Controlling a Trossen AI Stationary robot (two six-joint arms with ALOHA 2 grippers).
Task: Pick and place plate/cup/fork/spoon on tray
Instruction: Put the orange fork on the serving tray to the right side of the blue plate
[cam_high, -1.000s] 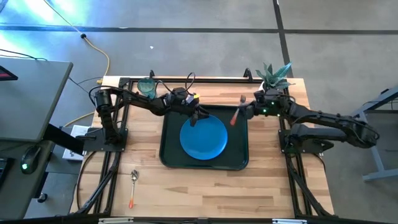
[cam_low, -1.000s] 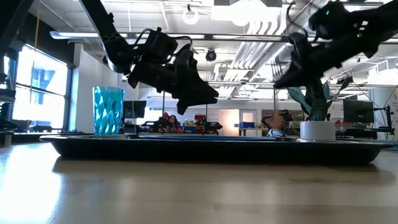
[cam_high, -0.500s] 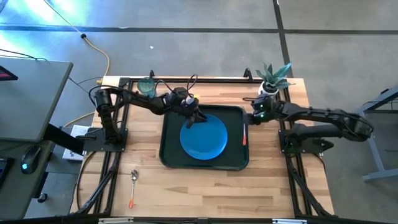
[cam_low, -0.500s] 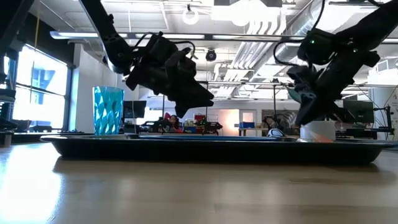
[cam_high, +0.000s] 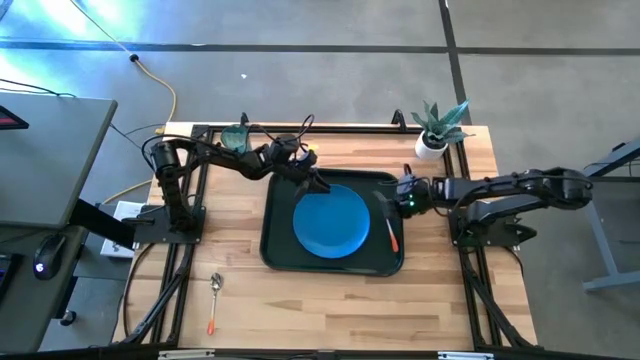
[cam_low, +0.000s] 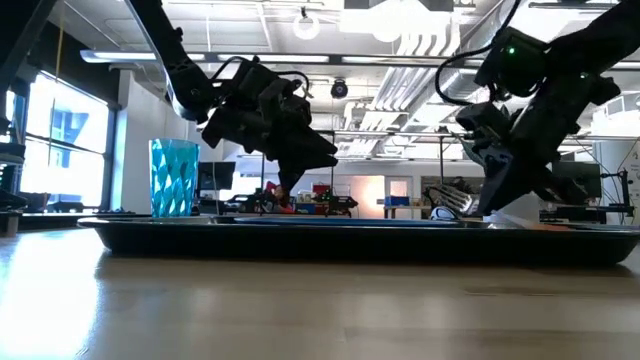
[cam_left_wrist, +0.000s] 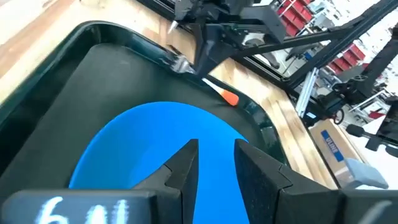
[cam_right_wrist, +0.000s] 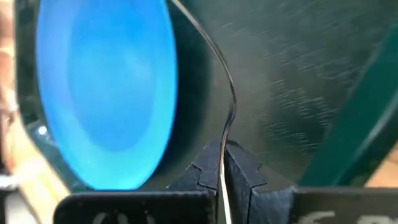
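The blue plate (cam_high: 328, 222) lies flat in the dark green tray (cam_high: 278, 205) at the table's middle. My right gripper (cam_high: 400, 198) is low over the tray's right side, shut on the fork (cam_high: 393, 234), whose orange handle points toward the near edge. My left gripper (cam_high: 318, 184) hovers open and empty above the plate's far left rim; the left wrist view shows the plate (cam_left_wrist: 149, 143) under its fingers. The teal cup (cam_high: 236, 138) stands on the table at the far left, outside the tray. The spoon (cam_high: 214, 300) lies on the table near the front left. My right gripper pinches the fork's thin metal neck (cam_right_wrist: 222, 144) between its two fingers, seen edge-on in the right wrist view. The fingers come slanting down from the table's right side and lie across the fork. The tined head (cam_left_wrist: 180, 62) points toward the far edge and the handle (cam_left_wrist: 227, 97) lies low inside the tray's right rim; whether it rests on the tray floor I cannot tell.
A white pot with a spiky green plant (cam_high: 437, 122) stands at the table's far right corner, behind my right arm. Black frame rails run along the table's left and right sides. Bare wood lies between the tray and the near edge.
My right gripper has gone down and toward the near edge, from above the tray's far right corner to low over its right side. The fork, first held up and slanted, has come down inside the tray's right rim, handle toward the near edge.
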